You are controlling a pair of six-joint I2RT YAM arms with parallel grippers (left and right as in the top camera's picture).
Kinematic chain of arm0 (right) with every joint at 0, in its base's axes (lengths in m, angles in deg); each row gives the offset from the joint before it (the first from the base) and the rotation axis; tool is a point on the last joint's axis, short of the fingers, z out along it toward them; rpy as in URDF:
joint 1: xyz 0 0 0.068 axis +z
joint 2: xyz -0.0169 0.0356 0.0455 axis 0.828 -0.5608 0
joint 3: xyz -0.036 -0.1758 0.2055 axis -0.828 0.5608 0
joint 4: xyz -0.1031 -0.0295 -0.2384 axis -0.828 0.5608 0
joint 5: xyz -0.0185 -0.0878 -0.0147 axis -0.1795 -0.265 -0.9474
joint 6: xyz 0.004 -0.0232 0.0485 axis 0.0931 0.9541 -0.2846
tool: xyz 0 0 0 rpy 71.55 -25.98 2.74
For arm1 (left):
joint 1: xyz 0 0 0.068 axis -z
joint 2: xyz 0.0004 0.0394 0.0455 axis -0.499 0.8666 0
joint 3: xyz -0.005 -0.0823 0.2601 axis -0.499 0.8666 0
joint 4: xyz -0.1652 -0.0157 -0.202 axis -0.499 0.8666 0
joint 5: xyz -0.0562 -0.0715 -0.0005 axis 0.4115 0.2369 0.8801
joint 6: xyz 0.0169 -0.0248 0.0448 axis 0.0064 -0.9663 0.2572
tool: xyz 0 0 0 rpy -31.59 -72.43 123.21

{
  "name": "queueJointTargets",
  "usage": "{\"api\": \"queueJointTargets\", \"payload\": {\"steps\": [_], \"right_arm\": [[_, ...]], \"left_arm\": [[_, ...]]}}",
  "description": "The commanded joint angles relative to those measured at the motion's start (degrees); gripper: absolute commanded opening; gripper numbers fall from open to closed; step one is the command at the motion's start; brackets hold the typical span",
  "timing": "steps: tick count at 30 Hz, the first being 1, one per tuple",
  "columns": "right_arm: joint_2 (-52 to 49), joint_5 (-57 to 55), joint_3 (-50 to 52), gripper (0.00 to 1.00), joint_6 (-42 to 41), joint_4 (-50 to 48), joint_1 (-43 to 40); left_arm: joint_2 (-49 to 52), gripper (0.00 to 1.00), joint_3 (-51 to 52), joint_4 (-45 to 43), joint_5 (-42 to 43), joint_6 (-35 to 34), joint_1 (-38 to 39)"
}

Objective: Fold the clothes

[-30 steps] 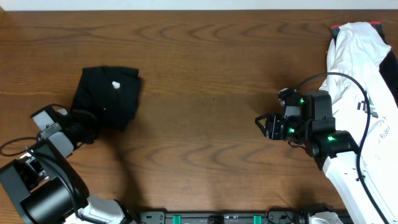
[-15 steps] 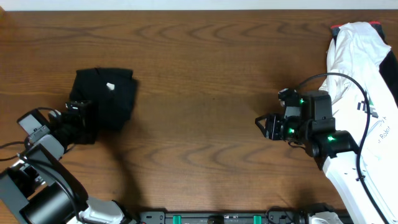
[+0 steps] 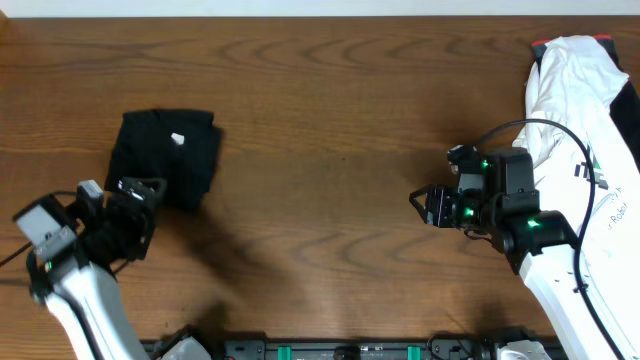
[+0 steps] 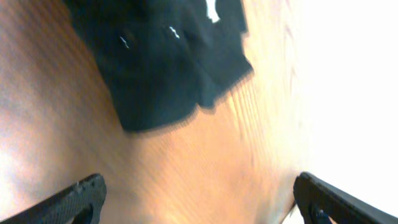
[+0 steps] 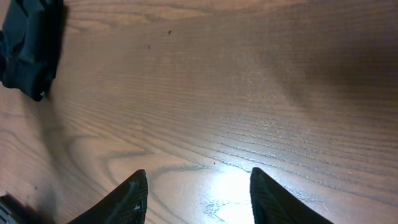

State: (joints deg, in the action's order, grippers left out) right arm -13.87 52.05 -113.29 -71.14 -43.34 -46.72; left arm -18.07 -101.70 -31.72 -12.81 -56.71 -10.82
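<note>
Lying folded on the table (image 3: 330, 110), black T-shirt (image 3: 165, 158); left gripper (image 4: 199, 190), right gripper (image 5: 196, 177) released, empty.

Black T-shirt (image 3: 165, 160), folded into a compact, roughly square bundle, lying flat on the tabletop (image 3: 330, 120) near its left edge, about midway between far and near edges. A small white tag (image 3: 178, 139) shows on the upper face; layered edges sit slightly uneven.
</note>
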Motion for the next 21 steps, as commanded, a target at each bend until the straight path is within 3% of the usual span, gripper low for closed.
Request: {"api": "queueJointTargets", "payload": {"steps": [1, 7, 15, 19, 20, 21], "right_arm": [[1.79, 0.02, -0.09, 0.53, 0.92, -0.68, -0.63], [3.13, -1.22, -4.92, 0.54, 0.94, 2.99, -3.69], [3.19, -8.44, -22.75, 0.56, 3.21, 18.75, -12.22], [3.58, -8.92, -30.38, 0.66, 6.58, 22.95, -15.78], [3.82, -8.9, -31.45, 0.71, 6.49, 23.52, -15.91], [4.09, -8.68, -31.98, 0.85, 6.47, 23.71, -15.89]], "left_arm": [[-8.48, 0.97, -3.41, 8.04, -0.44, 14.93, 1.68], [-18.32, 0.98, -10.1, 23.87, -1.07, 25.53, 11.5], [-17.2, 0.98, -28.17, 36.35, -20.17, 27.76, 31.28], [-15.23, 0.98, -33.64, 39.17, -32.15, 25.46, 38.75], [-15.21, 0.98, -33.66, 39.3, -33.83, 25.16, 39.63], [-15.21, 0.98, -33.62, 39.56, -34.97, 25.18, 40.26]]}}
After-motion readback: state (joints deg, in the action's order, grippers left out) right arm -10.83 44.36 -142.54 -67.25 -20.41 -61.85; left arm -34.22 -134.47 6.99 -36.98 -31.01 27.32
